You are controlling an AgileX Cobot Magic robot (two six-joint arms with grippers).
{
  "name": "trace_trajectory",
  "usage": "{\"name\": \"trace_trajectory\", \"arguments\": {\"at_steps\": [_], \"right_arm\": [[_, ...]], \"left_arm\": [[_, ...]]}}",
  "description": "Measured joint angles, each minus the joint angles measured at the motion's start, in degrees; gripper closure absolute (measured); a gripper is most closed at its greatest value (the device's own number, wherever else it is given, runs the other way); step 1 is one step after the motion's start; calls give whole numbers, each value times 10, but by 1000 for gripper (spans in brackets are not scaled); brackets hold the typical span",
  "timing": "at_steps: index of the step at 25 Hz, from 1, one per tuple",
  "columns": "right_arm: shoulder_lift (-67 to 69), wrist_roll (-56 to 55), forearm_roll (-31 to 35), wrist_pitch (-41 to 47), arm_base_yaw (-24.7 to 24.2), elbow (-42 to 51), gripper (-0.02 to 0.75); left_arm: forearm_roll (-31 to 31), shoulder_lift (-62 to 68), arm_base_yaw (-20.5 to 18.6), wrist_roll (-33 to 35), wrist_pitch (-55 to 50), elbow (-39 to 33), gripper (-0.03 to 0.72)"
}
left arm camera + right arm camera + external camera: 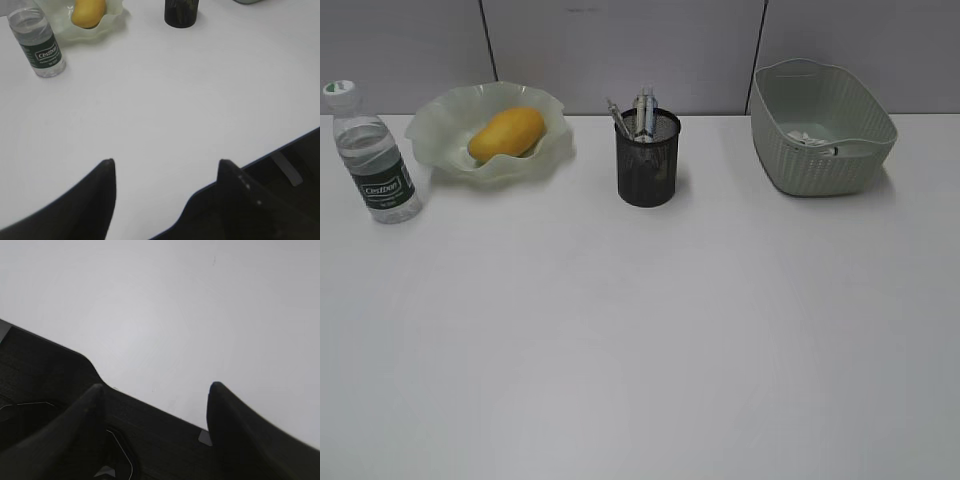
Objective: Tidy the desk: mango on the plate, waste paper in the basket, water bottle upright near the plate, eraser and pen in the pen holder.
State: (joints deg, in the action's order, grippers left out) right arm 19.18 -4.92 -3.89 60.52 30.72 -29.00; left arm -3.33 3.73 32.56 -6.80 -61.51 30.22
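Both pincers are hanging near the front edge of the tabletop (640, 330), each with its fingers spread apart and gripping nothing: the left pincer (165, 167) and the right pincer (156, 390) are showing only bare white surface between their tips.

Far ahead of the left pincer and to its left, the water bottle (39, 44) is standing upright just beside the plate (107, 22), where the mango (88, 11) is lying. The pen holder (181, 12) is sitting ahead, slightly to the right, with pens sticking out. The basket (825, 130) is holding something white, probably the waste paper (807, 136).

The tidying is looking finished. The main risk now is a careless forward sweep tipping the light bottle or nudging the holder.
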Motion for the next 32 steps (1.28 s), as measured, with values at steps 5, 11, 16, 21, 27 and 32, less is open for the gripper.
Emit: {"name": "trace_trajectory", "arguments": {"at_steps": [5, 11, 16, 21, 27, 32], "right_arm": [[-6, 0, 0, -1, 0, 0, 237], [-45, 0, 0, -2, -10, 0, 237], [-93, 0, 1, -2, -86, 0, 237], [-173, 0, 1, -2, -179, 0, 237], [-197, -1, 0, -4, -259, 0, 237], [-197, -1, 0, -4, -264, 0, 237]], "left_arm": [[0, 0, -4, 0, 0, 0, 234], [0, -2, -34, 0, 0, 0, 242], [0, -2, -105, 0, 0, 0, 242], [0, -2, -192, 0, 0, 0, 243], [0, -7, -278, 0, 1, 0, 243], [0, -40, -311, 0, 1, 0, 243]]}}
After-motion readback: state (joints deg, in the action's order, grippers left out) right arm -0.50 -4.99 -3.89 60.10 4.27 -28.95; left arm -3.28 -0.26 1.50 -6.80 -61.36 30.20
